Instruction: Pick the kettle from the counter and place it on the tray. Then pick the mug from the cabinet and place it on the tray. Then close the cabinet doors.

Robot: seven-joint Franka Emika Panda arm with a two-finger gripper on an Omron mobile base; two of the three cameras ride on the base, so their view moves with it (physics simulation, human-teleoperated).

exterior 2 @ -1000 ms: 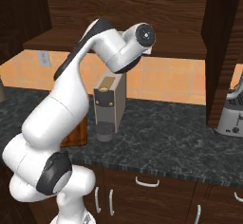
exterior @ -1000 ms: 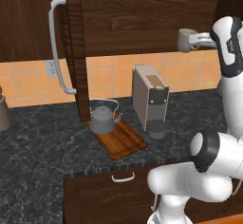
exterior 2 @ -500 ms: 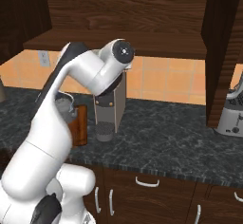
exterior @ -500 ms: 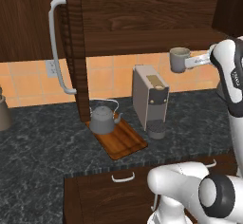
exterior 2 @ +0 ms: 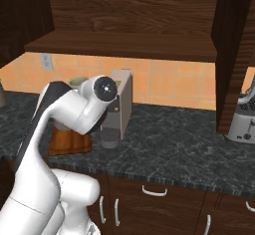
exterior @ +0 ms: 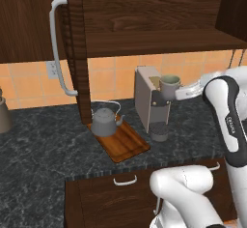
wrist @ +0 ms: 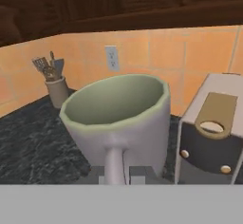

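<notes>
the end effector [exterior: 174,90] is clamped tight on the handle of the mug [exterior: 169,85], which rides upright in the air with its mouth up (the hand view shows the handle pinched at the bottom and the pale bowl just ahead). beside and just behind the mug stands the beige machine [exterior: 152,103], so the carry needs to clear its top before any descent. further off and lower, past the machine's far side, the tray [exterior: 124,141] lies on the worktop [exterior: 38,149] with the kettle [exterior: 104,121] already sitting on its back end. the free wood is the nearer front part, so i judge the mug should travel level across, then lower straight down there, well apart from the kettle's spout and wire handle. farthest, above, the cabinet doors [exterior: 72,48] stand open for later.
</notes>
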